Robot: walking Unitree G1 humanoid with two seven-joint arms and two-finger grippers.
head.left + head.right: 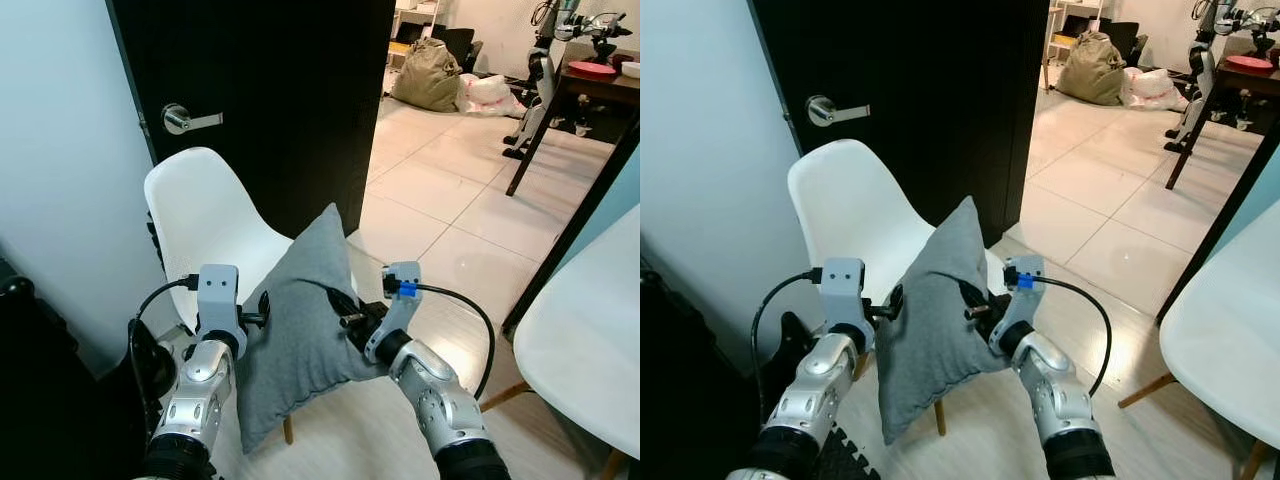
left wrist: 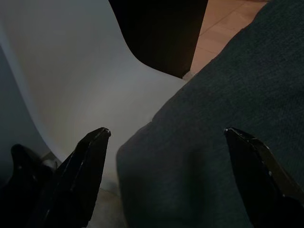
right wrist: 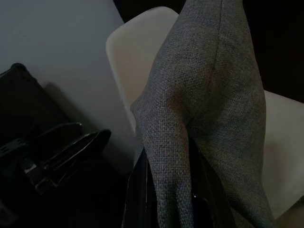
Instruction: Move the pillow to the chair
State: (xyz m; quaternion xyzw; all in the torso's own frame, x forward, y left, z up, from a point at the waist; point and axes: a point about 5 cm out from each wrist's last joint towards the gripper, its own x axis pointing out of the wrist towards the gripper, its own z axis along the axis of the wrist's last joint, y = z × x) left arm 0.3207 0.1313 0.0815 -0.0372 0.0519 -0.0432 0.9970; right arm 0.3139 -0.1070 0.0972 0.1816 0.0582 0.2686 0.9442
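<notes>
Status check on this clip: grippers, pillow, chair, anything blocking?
Left gripper open against grey pillow; right gripper shut on its other side. Pillow held upright over white chair seat, not released. Nothing blocking; black door behind.

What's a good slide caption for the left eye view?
The right claw holds a grey pillow over the white chair.

A grey pillow [image 1: 305, 325] hung between the left pincer [image 1: 262, 318] and right pincer [image 1: 345, 320], a white chair [image 1: 205, 215] beyond them.
</notes>
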